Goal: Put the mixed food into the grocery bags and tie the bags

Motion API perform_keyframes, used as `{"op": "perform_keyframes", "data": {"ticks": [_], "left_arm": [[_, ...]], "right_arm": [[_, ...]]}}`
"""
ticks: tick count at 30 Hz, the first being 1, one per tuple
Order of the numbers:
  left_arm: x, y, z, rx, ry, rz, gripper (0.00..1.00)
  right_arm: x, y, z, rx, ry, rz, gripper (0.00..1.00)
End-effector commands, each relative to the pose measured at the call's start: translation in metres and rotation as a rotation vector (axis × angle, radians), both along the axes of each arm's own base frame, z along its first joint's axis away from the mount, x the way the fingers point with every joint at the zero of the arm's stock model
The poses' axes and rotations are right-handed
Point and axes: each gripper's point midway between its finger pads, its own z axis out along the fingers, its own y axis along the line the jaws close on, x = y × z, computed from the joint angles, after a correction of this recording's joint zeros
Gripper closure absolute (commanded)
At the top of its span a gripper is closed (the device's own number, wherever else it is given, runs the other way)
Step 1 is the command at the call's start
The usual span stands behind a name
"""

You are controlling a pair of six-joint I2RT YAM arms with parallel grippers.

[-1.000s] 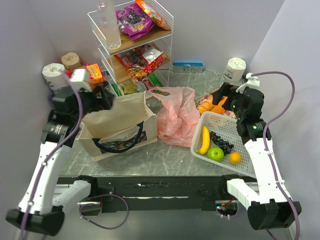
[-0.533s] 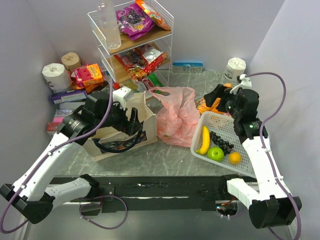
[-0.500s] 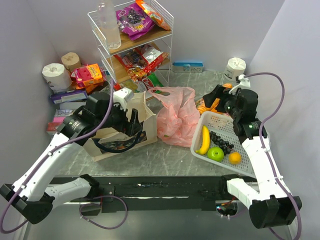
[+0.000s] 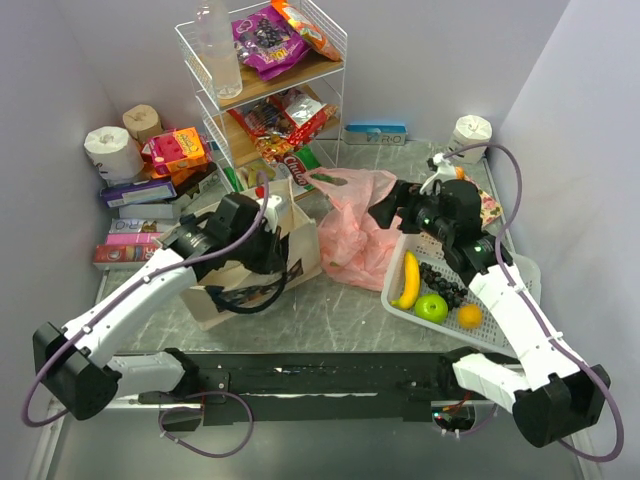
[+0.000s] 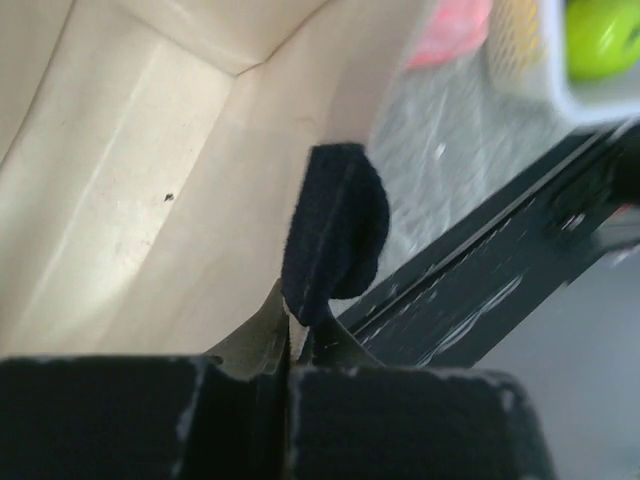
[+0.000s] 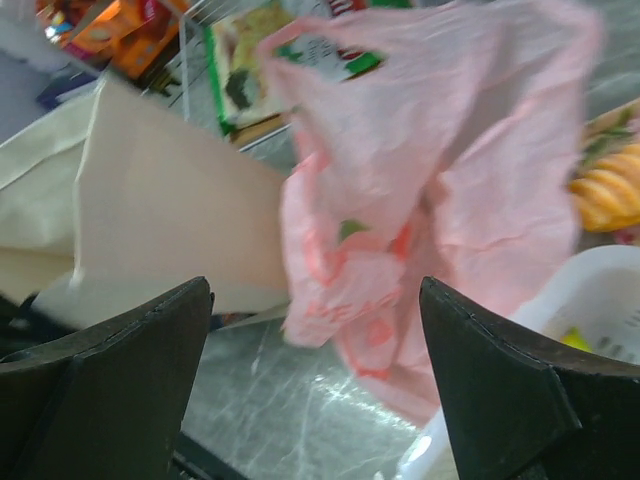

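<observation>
The left tool point(image 5: 290, 345) is pressed together on the rim of the canvas tote point(image 5: 150, 200) beside its dark strap point(image 5: 335, 230), probably to hold the mouth open; right of the tote, the right tool point(image 6: 315, 290) hangs spread before the pink bag point(image 6: 440, 190); farther right, the banana point(image 4: 408, 280) lies unpacked in the white basket point(image 4: 420, 250) on the desk point(image 4: 340, 310).

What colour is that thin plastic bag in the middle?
The plastic bag is pink with red and green prints, clearest in the right wrist view.
</observation>
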Motion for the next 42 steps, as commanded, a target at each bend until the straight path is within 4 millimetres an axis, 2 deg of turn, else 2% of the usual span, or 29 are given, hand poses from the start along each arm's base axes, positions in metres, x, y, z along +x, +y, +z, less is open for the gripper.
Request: {"op": "perform_keyframes", "data": {"ticks": [1,2,3,5,7,8,9,10,11,13,14,15,17,18,19,21,22,24,25,26,27,28,29,31,32,34,38,41,42], "left_arm": [[0.044,-0.046,0.065,-0.302,-0.052,0.182,0.99],[0.051,-0.054,0.062,-0.325,-0.025,0.204,0.99],[0.059,-0.063,0.069,-0.393,0.005,0.257,0.99],[0.069,-0.077,0.061,-0.444,0.066,0.292,0.99],[0.08,-0.093,0.07,-0.541,0.099,0.326,0.99],[0.085,-0.103,0.062,-0.546,0.122,0.332,0.99],[0.091,-0.11,0.069,-0.572,0.126,0.347,0.99],[0.093,-0.118,0.058,-0.549,0.149,0.347,0.99],[0.096,-0.123,0.069,-0.557,0.135,0.34,0.94],[0.099,-0.128,0.066,-0.516,0.108,0.331,0.7],[0.101,-0.13,0.077,-0.521,0.073,0.318,0.35],[0.103,-0.128,0.082,-0.503,0.025,0.303,0.22],[0.102,-0.118,0.1,-0.481,-0.067,0.279,0.06],[0.105,-0.109,0.107,-0.465,-0.118,0.301,0.03],[0.1,-0.098,0.122,-0.47,-0.168,0.304,0.01],[0.097,-0.08,0.131,-0.428,-0.262,0.307,0.04],[0.087,-0.068,0.14,-0.417,-0.284,0.296,0.04],[0.082,-0.047,0.141,-0.334,-0.345,0.302,0.04],[0.083,-0.028,0.146,-0.294,-0.389,0.359,0.04],[0.079,-0.01,0.136,-0.198,-0.392,0.373,0.04],[0.079,0.004,0.134,-0.147,-0.399,0.406,0.04],[0.086,0.028,0.132,-0.081,-0.417,0.48,0.04],[0.083,0.046,0.128,-0.001,-0.404,0.493,0.04],[0.092,0.072,0.12,0.088,-0.386,0.546,0.04],[0.094,0.078,0.12,0.117,-0.387,0.537,0.04],[0.099,0.09,0.105,0.176,-0.345,0.544,0.04],[0.101,0.091,0.074,0.197,-0.249,0.48,0.04],[0.102,0.09,0.065,0.16,-0.222,0.471,0.04],[0.101,0.084,0.063,0.125,-0.206,0.445,0.04]], "right_arm": [[-0.003,0.017,0.016,0.075,0.005,0.025,0.09],[-0.002,0.018,0.017,0.081,0.007,0.023,0.09],[-0.001,0.019,0.018,0.088,0.013,0.021,0.09],[0.003,0.02,0.021,0.095,0.019,0.01,0.09],[0.006,0.021,0.025,0.103,0.027,0.0,0.08],[0.007,0.022,0.027,0.117,0.031,-0.004,0.08],[0.008,0.024,0.029,0.125,0.033,0.0,0.08],[0.008,0.025,0.032,0.135,0.035,0.0,0.07],[0.008,0.026,0.033,0.152,0.047,-0.003,0.07],[0.008,0.029,0.034,0.168,0.063,0.004,0.07],[0.007,0.031,0.034,0.18,0.077,0.004,0.06],[0.006,0.031,0.033,0.185,0.087,0.002,0.06],[0.004,0.032,0.034,0.204,0.112,-0.005,0.05],[0.002,0.032,0.036,0.211,0.114,-0.006,0.05],[0.001,0.032,0.038,0.223,0.117,-0.009,0.05],[-0.003,0.032,0.038,0.229,0.132,-0.011,0.04],[-0.004,0.032,0.039,0.24,0.14,-0.019,0.04],[-0.006,0.033,0.036,0.248,0.157,-0.018,0.05],[-0.007,0.034,0.034,0.25,0.167,-0.02,0.04],[-0.008,0.037,0.031,0.249,0.182,-0.017,0.05],[-0.01,0.043,0.028,0.248,0.201,-0.007,0.05],[-0.012,0.048,0.025,0.253,0.219,0.002,0.05],[-0.014,0.052,0.025,0.253,0.227,0.013,0.05],[-0.02,0.071,0.022,0.255,0.254,0.052,0.05],[-0.022,0.076,0.021,0.257,0.266,0.062,0.05],[-0.027,0.093,0.019,0.267,0.297,0.087,0.05],[-0.033,0.117,0.017,0.263,0.325,0.119,0.05],[-0.035,0.136,0.015,0.273,0.348,0.15,0.06],[-0.033,0.143,0.012,0.266,0.36,0.151,0.06]]}}
